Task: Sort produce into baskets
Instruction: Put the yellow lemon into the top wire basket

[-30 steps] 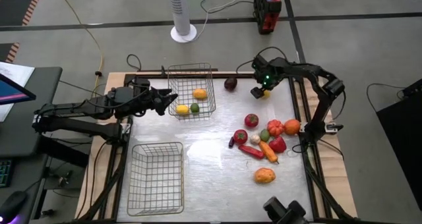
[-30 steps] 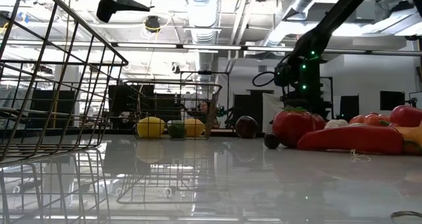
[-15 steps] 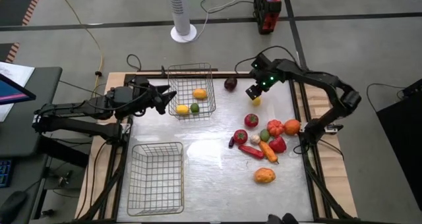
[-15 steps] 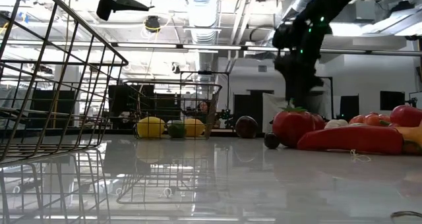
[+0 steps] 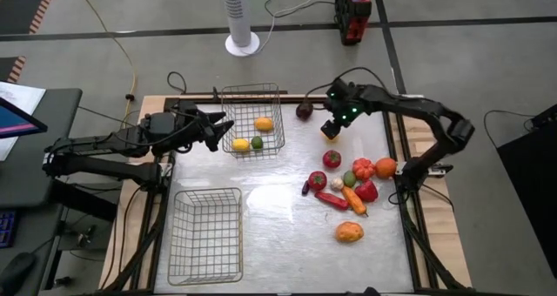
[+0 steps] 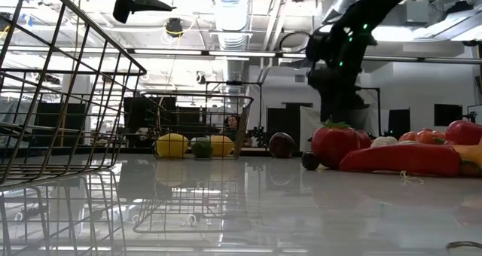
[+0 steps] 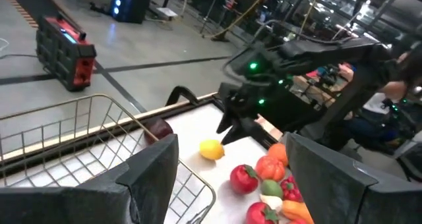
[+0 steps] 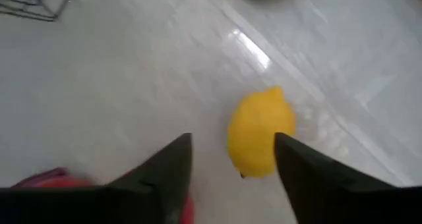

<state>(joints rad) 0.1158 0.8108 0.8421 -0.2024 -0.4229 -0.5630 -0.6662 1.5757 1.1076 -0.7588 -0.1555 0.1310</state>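
- The right gripper (image 5: 333, 127) is held over the far right part of the table, directly above a yellow lemon (image 5: 332, 134) that lies on the bare tabletop, apart from the baskets.
- In the right wrist view the lemon (image 8: 258, 140) is seen just ahead of the gripper, with the two dark fingers (image 8: 170, 166) spread wide and nothing between them; no contact with the fruit is visible.
- The lemon's long axis appears to run roughly along the line of the fingers rather than across them, so the narrower girth is judged to be what the fingers would close on.
- The lemon sits off centre, nearer one finger than the other; a small sideways correction is probably needed before descent.
- The left gripper (image 5: 218, 131) is parked at the left side of the far basket (image 5: 252, 91), its fingers open and empty, well apart from the lemon; the right arm is plainly the nearer one.
- The far basket already holds a yellow piece (image 5: 241, 144), a green piece (image 5: 257, 143) and an orange piece (image 5: 264, 124); the near basket (image 5: 206, 235) holds nothing visible.
- Most of the remaining produce is clustered near the right edge, around a red tomato (image 5: 332, 159), clear of the lemon.
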